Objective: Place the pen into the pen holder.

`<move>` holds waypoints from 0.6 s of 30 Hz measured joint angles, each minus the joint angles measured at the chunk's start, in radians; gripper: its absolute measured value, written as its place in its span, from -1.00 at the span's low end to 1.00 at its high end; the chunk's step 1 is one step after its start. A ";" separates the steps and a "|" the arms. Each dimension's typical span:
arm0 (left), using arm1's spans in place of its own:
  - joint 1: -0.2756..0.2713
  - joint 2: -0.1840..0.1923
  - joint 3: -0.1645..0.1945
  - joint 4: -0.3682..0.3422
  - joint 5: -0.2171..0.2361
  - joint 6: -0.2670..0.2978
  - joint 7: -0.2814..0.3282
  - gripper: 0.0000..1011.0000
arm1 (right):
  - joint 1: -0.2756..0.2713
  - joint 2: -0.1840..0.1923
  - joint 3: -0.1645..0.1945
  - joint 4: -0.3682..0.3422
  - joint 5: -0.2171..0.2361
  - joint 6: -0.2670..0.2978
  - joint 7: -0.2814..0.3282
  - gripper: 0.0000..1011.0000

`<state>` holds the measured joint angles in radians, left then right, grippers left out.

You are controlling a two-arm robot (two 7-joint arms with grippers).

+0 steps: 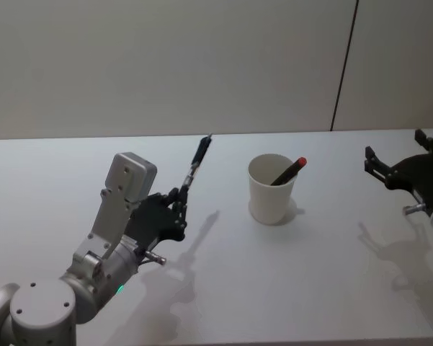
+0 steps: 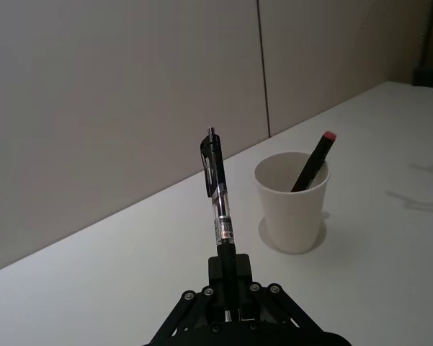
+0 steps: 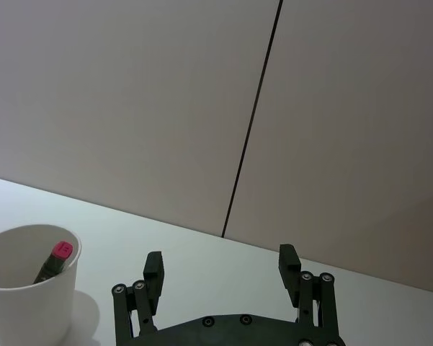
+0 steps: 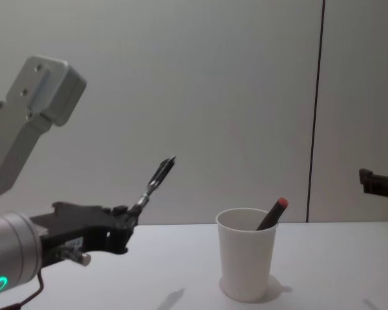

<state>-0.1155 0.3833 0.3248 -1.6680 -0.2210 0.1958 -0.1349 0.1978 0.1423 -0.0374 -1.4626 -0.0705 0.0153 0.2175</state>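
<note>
Pen [image 1: 195, 167] clamped by its lower end in the jaws of the left gripper [image 1: 181, 199], raised above the bench [image 1: 310, 288] left of the white cup [image 1: 271, 193] near the back edge; next, probably, carry it over the rim and release; right gripper [image 1: 395, 149] idles, jaws spread, by the right edge.

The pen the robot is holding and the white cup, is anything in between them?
Nothing: in the head view, just bare table lies between the pen in the left gripper and the pen holder.
</note>
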 joint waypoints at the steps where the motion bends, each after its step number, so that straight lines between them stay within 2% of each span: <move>1: -0.002 0.000 0.000 0.002 0.004 -0.009 -0.013 -0.78 | 0.000 0.000 0.000 0.000 0.000 0.000 0.000 0.98; 13: -0.054 -0.002 0.000 0.046 0.048 -0.123 -0.194 -0.78 | 0.000 0.000 0.000 0.000 0.000 0.000 0.000 0.98; 14: -0.054 -0.002 0.000 0.046 0.048 -0.123 -0.194 -0.78 | 0.000 0.000 0.000 0.000 0.000 0.000 0.000 0.98; 17: -0.074 -0.006 0.001 0.066 0.059 -0.153 -0.255 -0.78 | 0.000 0.000 0.000 0.000 0.000 0.000 0.000 0.98; 18: -0.074 -0.006 0.001 0.066 0.059 -0.153 -0.255 -0.78 | 0.000 0.000 0.000 0.000 0.000 0.000 0.000 0.98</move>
<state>-0.1895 0.3776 0.3256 -1.6022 -0.1617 0.0425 -0.3896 0.1979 0.1423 -0.0373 -1.4626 -0.0705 0.0153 0.2175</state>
